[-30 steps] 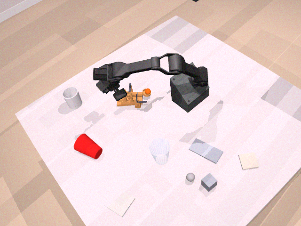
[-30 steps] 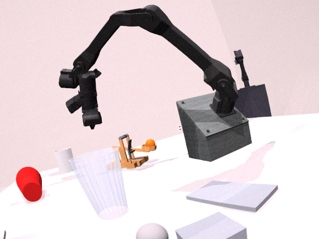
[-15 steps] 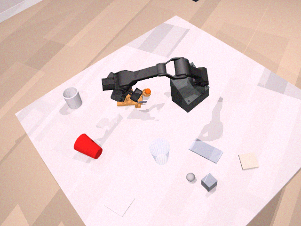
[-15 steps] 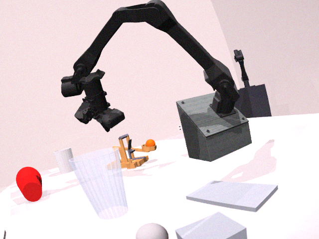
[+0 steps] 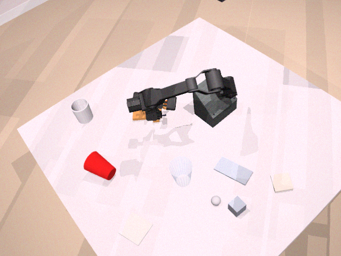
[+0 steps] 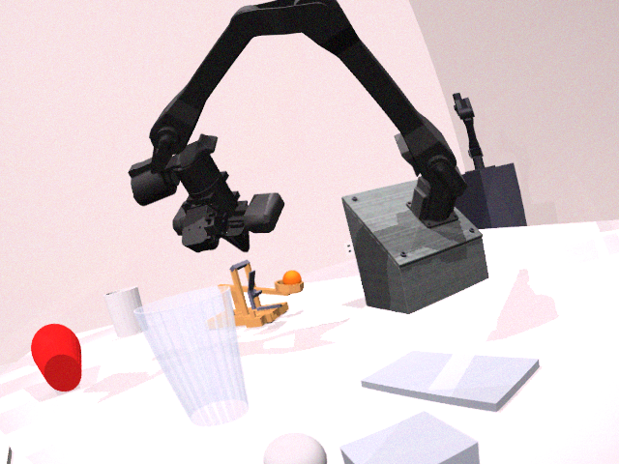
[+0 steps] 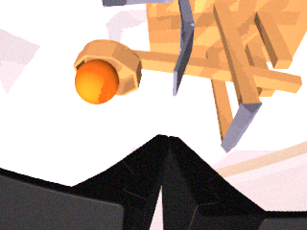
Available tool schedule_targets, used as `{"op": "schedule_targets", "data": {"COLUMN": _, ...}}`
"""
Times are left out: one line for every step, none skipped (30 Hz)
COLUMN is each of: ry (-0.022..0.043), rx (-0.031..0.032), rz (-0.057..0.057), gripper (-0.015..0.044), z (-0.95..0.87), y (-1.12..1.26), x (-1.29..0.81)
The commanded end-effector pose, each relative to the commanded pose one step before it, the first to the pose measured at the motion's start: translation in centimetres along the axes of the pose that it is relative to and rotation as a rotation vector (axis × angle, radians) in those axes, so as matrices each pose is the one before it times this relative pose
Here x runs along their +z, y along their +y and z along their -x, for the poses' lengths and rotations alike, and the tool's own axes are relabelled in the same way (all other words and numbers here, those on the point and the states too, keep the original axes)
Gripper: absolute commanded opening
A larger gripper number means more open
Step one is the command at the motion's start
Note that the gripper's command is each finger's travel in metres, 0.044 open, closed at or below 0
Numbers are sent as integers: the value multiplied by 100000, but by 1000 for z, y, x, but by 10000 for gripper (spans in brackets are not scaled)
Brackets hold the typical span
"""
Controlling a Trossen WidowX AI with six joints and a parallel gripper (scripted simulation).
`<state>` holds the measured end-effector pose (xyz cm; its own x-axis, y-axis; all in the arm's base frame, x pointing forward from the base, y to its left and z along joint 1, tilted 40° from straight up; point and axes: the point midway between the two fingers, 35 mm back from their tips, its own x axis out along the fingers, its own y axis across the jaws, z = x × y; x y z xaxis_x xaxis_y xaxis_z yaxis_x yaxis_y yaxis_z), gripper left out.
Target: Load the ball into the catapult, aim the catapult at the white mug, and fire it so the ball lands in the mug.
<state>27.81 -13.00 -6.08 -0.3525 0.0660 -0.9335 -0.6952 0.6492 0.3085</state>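
The orange wooden catapult (image 5: 137,116) (image 6: 254,302) (image 7: 218,33) stands on the white table, mostly hidden under my arm in the top view. An orange ball (image 6: 291,276) (image 7: 96,82) sits in the cup at the end of its throwing arm. My gripper (image 5: 156,118) (image 6: 241,244) (image 7: 165,146) is shut and empty. It hovers just above the catapult, pointing down at it without touching. The white mug (image 5: 81,110) (image 6: 124,310) stands upright to the left of the catapult, well apart from it.
A red cup (image 5: 99,166) (image 6: 55,355) lies on its side at the front left. A clear cup (image 5: 180,171) (image 6: 192,349) stands in the middle. A white sphere (image 5: 216,200) (image 6: 295,449), a grey cube (image 5: 236,205) and a flat slab (image 5: 233,170) (image 6: 450,377) lie at the right front. The arm's grey base block (image 5: 214,105) (image 6: 415,249) is behind.
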Motion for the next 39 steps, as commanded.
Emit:
{"op": "schedule_targets", "data": {"ry": 5362, "rx": 3326, "rz": 12387, "gripper": 0, "z": 102, "y": 2000, "x": -362}}
{"op": "schedule_targets", "data": {"ry": 1206, "rx": 900, "rz": 3052, "gripper": 0, "z": 4, "y": 482, "x": -37}}
{"op": "schedule_targets", "data": {"ry": 969, "rx": 747, "rz": 2483, "gripper": 0, "z": 1, "y": 391, "x": -22}}
{"op": "schedule_targets", "data": {"ry": 577, "rx": 455, "rz": 1491, "gripper": 0, "z": -1, "y": 235, "x": -9}}
{"op": "schedule_targets", "data": {"ry": 191, "rx": 153, "rz": 497, "gripper": 0, "z": 0, "y": 78, "x": -2}}
{"op": "schedule_targets", "data": {"ry": 0, "rx": 0, "rz": 0, "gripper": 0, "z": 0, "y": 0, "x": 0}}
{"op": "schedule_targets", "data": {"ry": 0, "rx": 0, "rz": 0, "gripper": 0, "z": 0, "y": 0, "x": 0}}
{"op": "schedule_targets", "data": {"ry": 0, "rx": 0, "rz": 0, "gripper": 0, "z": 0, "y": 0, "x": 0}}
{"op": "schedule_targets", "data": {"ry": 0, "rx": 0, "rz": 0, "gripper": 0, "z": 0, "y": 0, "x": 0}}
{"op": "schedule_targets", "data": {"ry": -2, "rx": -1, "rz": 1, "gripper": 0, "z": -18, "y": -4, "x": 21}}
{"op": "schedule_targets", "data": {"ry": -6, "rx": -4, "rz": 2, "gripper": 0, "z": -54, "y": -11, "x": 63}}
{"op": "schedule_targets", "data": {"ry": -8, "rx": -6, "rz": 3, "gripper": 0, "z": -73, "y": -14, "x": 83}}
{"op": "schedule_targets", "data": {"ry": -11, "rx": -8, "rz": 4, "gripper": 0, "z": -105, "y": -19, "x": 120}}
{"op": "schedule_targets", "data": {"ry": -11, "rx": -8, "rz": 5, "gripper": 0, "z": -110, "y": -19, "x": 125}}
{"op": "schedule_targets", "data": {"ry": -11, "rx": -7, "rz": 5, "gripper": 0, "z": -111, "y": -18, "x": 126}}
{"op": "schedule_targets", "data": {"ry": -11, "rx": -7, "rz": 5, "gripper": 0, "z": -111, "y": -17, "x": 125}}
{"op": "schedule_targets", "data": {"ry": -11, "rx": -6, "rz": 5, "gripper": 0, "z": -111, "y": -17, "x": 125}}
{"op": "schedule_targets", "data": {"ry": -11, "rx": -6, "rz": 5, "gripper": 0, "z": -112, "y": -16, "x": 125}}
{"op": "schedule_targets", "data": {"ry": -11, "rx": -5, "rz": 5, "gripper": 0, "z": -112, "y": -15, "x": 125}}
{"op": "schedule_targets", "data": {"ry": -11, "rx": -5, "rz": 5, "gripper": 0, "z": -112, "y": -14, "x": 124}}
{"op": "schedule_targets", "data": {"ry": -10, "rx": -4, "rz": 5, "gripper": 0, "z": -112, "y": -13, "x": 124}}
{"op": "schedule_targets", "data": {"ry": -10, "rx": -4, "rz": 5, "gripper": 0, "z": -113, "y": -12, "x": 124}}
{"op": "schedule_targets", "data": {"ry": -10, "rx": -3, "rz": 5, "gripper": 0, "z": -113, "y": -11, "x": 123}}
{"op": "schedule_targets", "data": {"ry": -10, "rx": -3, "rz": 5, "gripper": 0, "z": -113, "y": -11, "x": 123}}
{"op": "schedule_targets", "data": {"ry": -10, "rx": -2, "rz": 5, "gripper": 0, "z": -113, "y": -10, "x": 123}}
{"op": "schedule_targets", "data": {"ry": -10, "rx": -2, "rz": 5, "gripper": 0, "z": -114, "y": -9, "x": 122}}
{"op": "schedule_targets", "data": {"ry": -9, "rx": -1, "rz": 5, "gripper": 0, "z": -114, "y": -8, "x": 122}}
{"op": "schedule_targets", "data": {"ry": -9, "rx": -1, "rz": 4, "gripper": 0, "z": -114, "y": -7, "x": 122}}
{"op": "schedule_targets", "data": {"ry": -9, "rx": 0, "rz": 4, "gripper": 0, "z": -114, "y": -6, "x": 122}}
{"op": "schedule_targets", "data": {"ry": -9, "rx": -2, "rz": 4, "gripper": 0, "z": -114, "y": -9, "x": 124}}
{"op": "schedule_targets", "data": {"ry": -9, "rx": -2, "rz": 4, "gripper": 0, "z": -114, "y": -8, "x": 124}}
{"op": "schedule_targets", "data": {"ry": -9, "rx": -1, "rz": 4, "gripper": 0, "z": -114, "y": -7, "x": 124}}
{"op": "schedule_targets", "data": {"ry": -9, "rx": -1, "rz": 4, "gripper": 0, "z": -115, "y": -7, "x": 123}}
{"op": "schedule_targets", "data": {"ry": -9, "rx": 0, "rz": 4, "gripper": 0, "z": -115, "y": -6, "x": 123}}
{"op": "schedule_targets", "data": {"ry": -8, "rx": 0, "rz": 4, "gripper": 0, "z": -115, "y": -5, "x": 123}}
{"op": "schedule_targets", "data": {"ry": -8, "rx": 1, "rz": 4, "gripper": 0, "z": -115, "y": -4, "x": 122}}
{"op": "schedule_targets", "data": {"ry": -8, "rx": 1, "rz": 4, "gripper": 0, "z": -116, "y": -3, "x": 122}}
{"op": "schedule_targets", "data": {"ry": -8, "rx": 2, "rz": 4, "gripper": 0, "z": -116, "y": -2, "x": 121}}
{"op": "schedule_targets", "data": {"ry": -8, "rx": 2, "rz": 4, "gripper": 0, "z": -116, "y": -2, "x": 121}}
